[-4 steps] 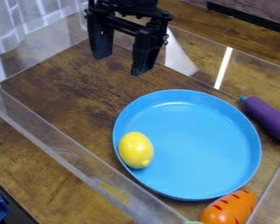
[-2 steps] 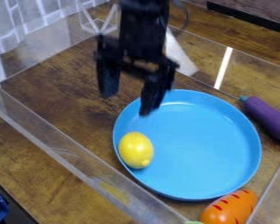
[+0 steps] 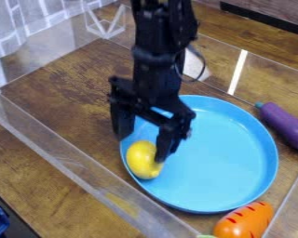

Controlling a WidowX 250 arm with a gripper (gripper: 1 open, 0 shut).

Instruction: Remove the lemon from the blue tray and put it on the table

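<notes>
The lemon is a small bright yellow oval lying at the left inner edge of the blue tray, a large round light-blue plate on the dark wood table. My black gripper hangs open straight above the lemon, one finger to its left and one to its right, with the tips down around the fruit's upper part. The fingers hide only part of the right side of the lemon. I cannot tell whether they touch it.
A purple eggplant toy lies just off the tray's right rim. An orange striped carrot toy sits at the tray's near edge. Clear acrylic walls border the table at left and front.
The gripper has come down and forward from the table's far side to just over the lemon, staying open. The lemon and tray have not moved.
</notes>
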